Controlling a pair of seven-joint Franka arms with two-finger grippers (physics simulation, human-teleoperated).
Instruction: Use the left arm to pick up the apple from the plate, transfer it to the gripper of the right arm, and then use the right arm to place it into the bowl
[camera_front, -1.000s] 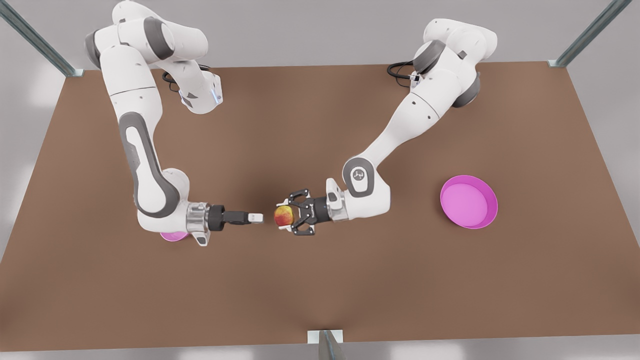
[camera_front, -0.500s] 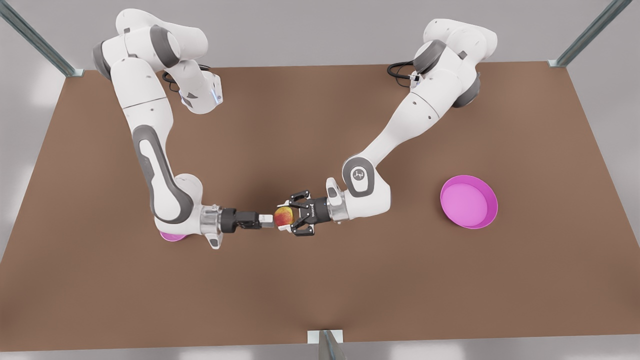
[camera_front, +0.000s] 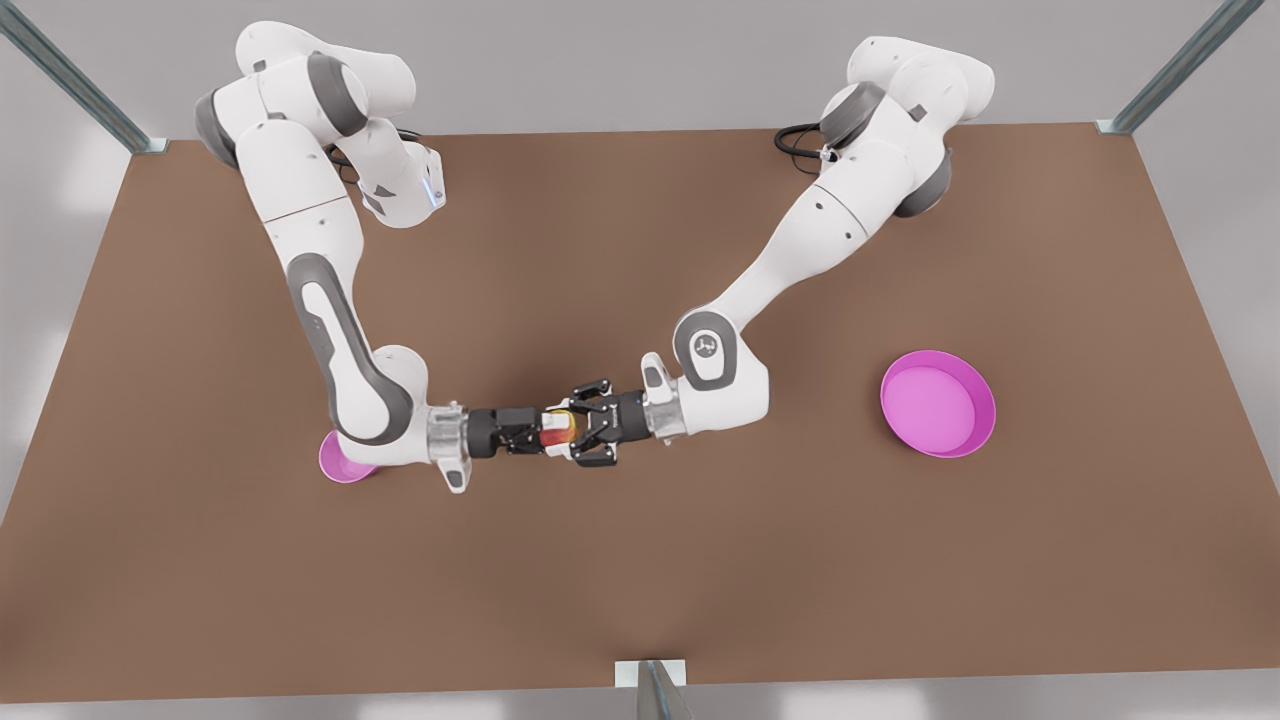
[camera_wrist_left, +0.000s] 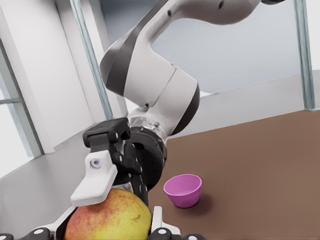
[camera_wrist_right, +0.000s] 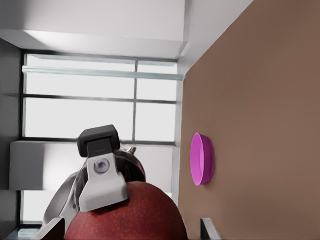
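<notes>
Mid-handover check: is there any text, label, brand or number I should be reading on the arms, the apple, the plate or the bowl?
None can be read. The one mark is a small round emblem on the left arm's wrist joint, too small to make out. The apple, plate and bowl are plain.

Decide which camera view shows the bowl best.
The left wrist view: the whole bowl stands upright beyond the right arm. The front view shows a sliver beside that arm's wrist; the right wrist view faces the plate.
</notes>
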